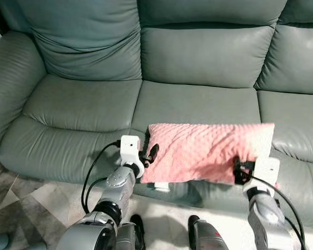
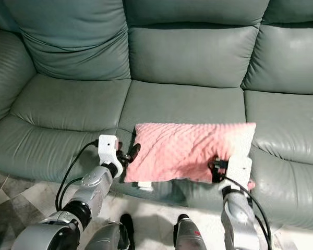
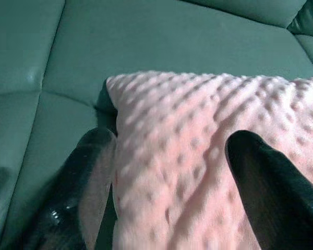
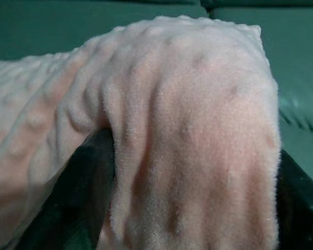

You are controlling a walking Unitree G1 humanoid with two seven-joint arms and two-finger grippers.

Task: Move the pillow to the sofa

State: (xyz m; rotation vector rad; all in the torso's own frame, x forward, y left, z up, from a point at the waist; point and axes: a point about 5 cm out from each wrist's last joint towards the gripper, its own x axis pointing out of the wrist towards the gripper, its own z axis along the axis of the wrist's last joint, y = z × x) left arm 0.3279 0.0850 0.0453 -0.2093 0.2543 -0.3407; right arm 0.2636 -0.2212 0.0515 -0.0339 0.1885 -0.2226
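Pink dimpled pillow (image 1: 206, 152) (right end a little raised) on the green sofa (image 1: 198, 57) seat.

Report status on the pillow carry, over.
Left gripper open around the left end of the pink pillow, right gripper shut on the right end. Pillow resting on the green sofa seat's front edge. Nothing in the way.

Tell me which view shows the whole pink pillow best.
The left eye view: the pillow shows whole, resting between the left gripper and right gripper on the sofa seat front. The right eye view shows the same. The wrist views show close-ups of each end.
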